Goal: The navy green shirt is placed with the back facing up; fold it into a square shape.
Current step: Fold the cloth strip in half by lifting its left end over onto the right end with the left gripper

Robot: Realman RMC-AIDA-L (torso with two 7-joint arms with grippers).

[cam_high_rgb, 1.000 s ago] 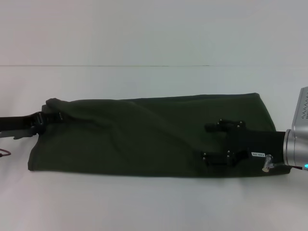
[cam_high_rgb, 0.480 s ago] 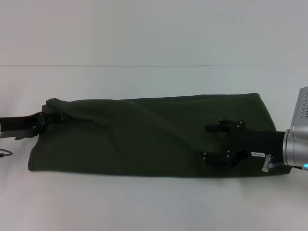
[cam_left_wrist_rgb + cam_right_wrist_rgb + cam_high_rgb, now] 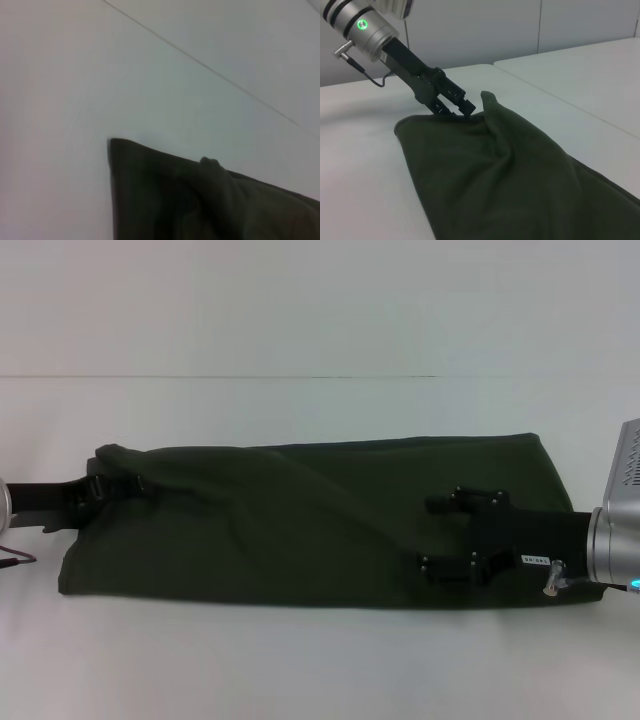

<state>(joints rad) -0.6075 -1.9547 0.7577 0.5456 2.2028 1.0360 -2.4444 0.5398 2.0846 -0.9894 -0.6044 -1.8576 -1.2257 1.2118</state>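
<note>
Navy green shirt (image 3: 300, 525): dark olive, matte, no print. Lies as a long flat band across mid-frame in head view, running from left edge area to right side of frame; already folded lengthwise, upper edge slopes slightly up toward the right. A diagonal crease/ridge runs from upper left of the band down toward its centre-right. Upper-left corner is bunched into a small raised peak; same peak shows in right wrist view (image 3: 520, 165) at frame centre-top of the cloth, and in left wrist view (image 3: 210, 200) as a lump in the lower half of frame.

Left gripper (image 3: 115, 483): black, at far left of head view, mid-height, at the shirt's upper-left corner. In right wrist view (image 3: 462, 107) it sits upper left of centre, fingertips just short of the raised fabric peak, silver wrist w/ green light behind it. Fingers well apart at the cloth edge and the fabric lifts right there, but not pinched on the shirt corner.

Right gripper (image 3: 440, 535): black, right of centre in head view, lying over the shirt's right portion, silver wrist at right frame edge. Two fingers (image 3: 465, 502) well apart, one toward the band's upper half, one near its lower edge; jaws spread, flat above/on the cloth, nothing gripped between them.

Table (image 3: 300, 670): white, plain; shirt rests on it. Thin seam line crosses upper third of head view; seam also seen in left wrist view (image 3: 200, 62).
</note>
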